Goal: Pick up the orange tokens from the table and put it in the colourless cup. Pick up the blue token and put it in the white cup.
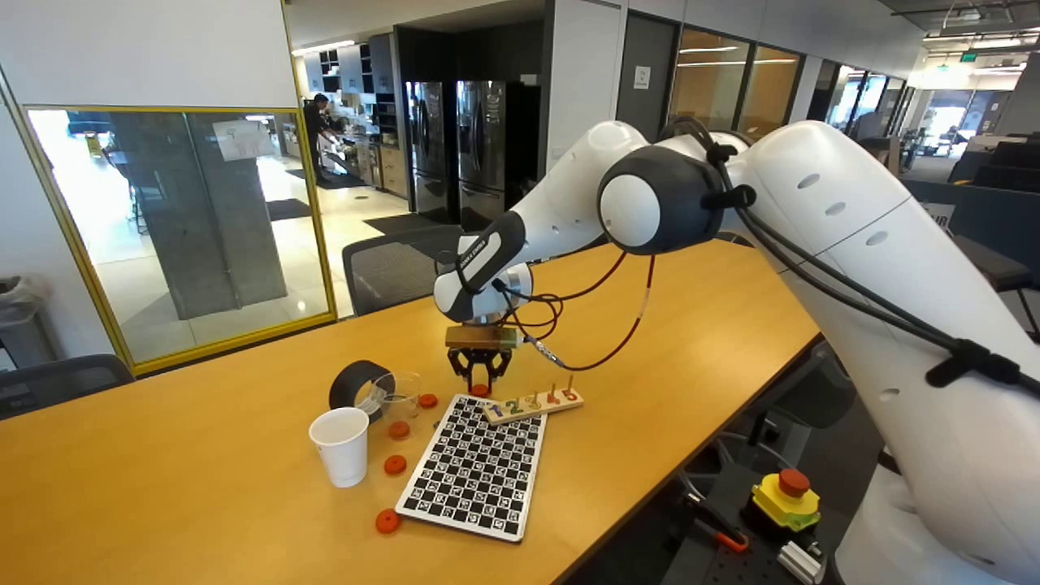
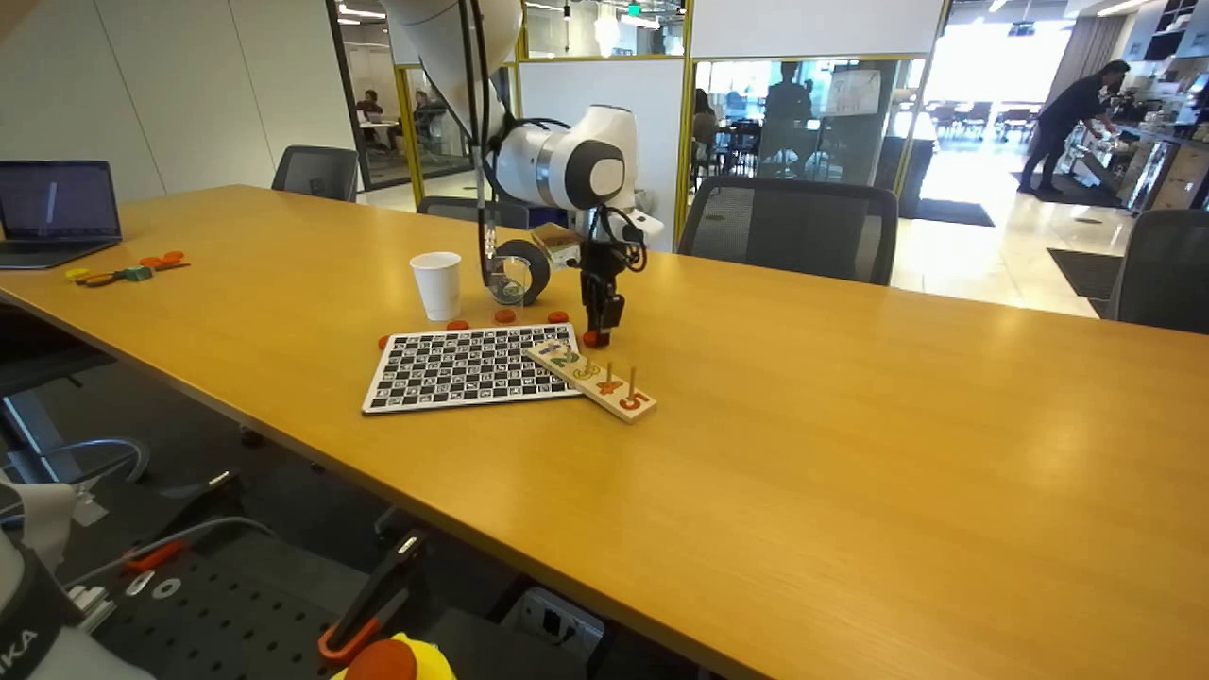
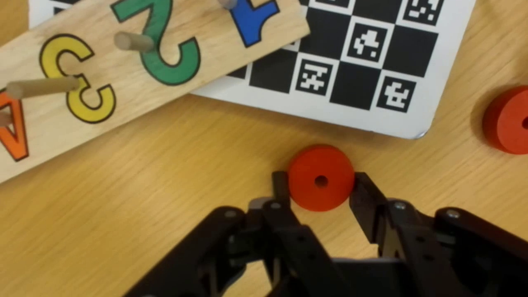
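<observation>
My gripper (image 3: 317,181) has its fingertips against both sides of an orange token (image 3: 321,196), at or just above the wooden table (image 1: 203,504). The gripper also shows in an exterior view (image 1: 480,382), by the checkered board's far edge. Several other orange tokens lie on the table, such as one (image 1: 398,430) by the cups and one (image 1: 387,521) by the board's near corner. The see-through colourless cup (image 1: 402,398) stands among them. The opaque white cup (image 1: 341,451) stands upright nearby; it also shows in an exterior view (image 2: 437,285). No blue token is in view.
A checkered board (image 1: 479,467) lies beside the tokens. A wooden number board with pegs (image 1: 532,406) rests partly on it, close to the gripper. A black ring (image 1: 349,382) stands behind the colourless cup. A laptop (image 2: 57,212) and small tools (image 2: 113,276) lie at the table's far end.
</observation>
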You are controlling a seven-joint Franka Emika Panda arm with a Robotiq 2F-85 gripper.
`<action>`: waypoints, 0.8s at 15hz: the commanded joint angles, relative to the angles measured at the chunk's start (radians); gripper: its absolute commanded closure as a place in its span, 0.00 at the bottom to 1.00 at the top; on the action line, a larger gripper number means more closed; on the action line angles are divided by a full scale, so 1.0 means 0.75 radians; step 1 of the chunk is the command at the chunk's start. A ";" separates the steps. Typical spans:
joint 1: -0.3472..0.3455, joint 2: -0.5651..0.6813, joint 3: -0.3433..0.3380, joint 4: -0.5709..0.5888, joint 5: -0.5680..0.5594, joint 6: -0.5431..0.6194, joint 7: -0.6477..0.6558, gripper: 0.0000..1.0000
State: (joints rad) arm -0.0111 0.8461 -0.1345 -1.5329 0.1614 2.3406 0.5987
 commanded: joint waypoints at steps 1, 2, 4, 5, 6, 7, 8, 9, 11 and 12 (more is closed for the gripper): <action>0.044 -0.108 -0.045 -0.043 -0.048 0.002 0.010 0.80; 0.056 -0.143 -0.044 -0.062 -0.065 0.016 -0.002 0.80; 0.080 -0.201 -0.036 -0.095 -0.100 0.039 -0.017 0.80; 0.092 -0.229 -0.027 -0.110 -0.114 0.048 -0.029 0.80; 0.104 -0.260 -0.012 -0.129 -0.128 0.057 -0.054 0.79; 0.117 -0.281 -0.002 -0.139 -0.138 0.058 -0.070 0.79; 0.130 -0.305 0.018 -0.153 -0.142 0.063 -0.104 0.79; 0.140 -0.322 0.035 -0.163 -0.141 0.065 -0.134 0.79; 0.153 -0.346 0.085 -0.183 -0.125 0.070 -0.214 0.79; 0.163 -0.359 0.103 -0.199 -0.125 0.078 -0.239 0.80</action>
State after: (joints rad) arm 0.0991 0.6347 -0.0933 -1.6179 0.0732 2.3637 0.4898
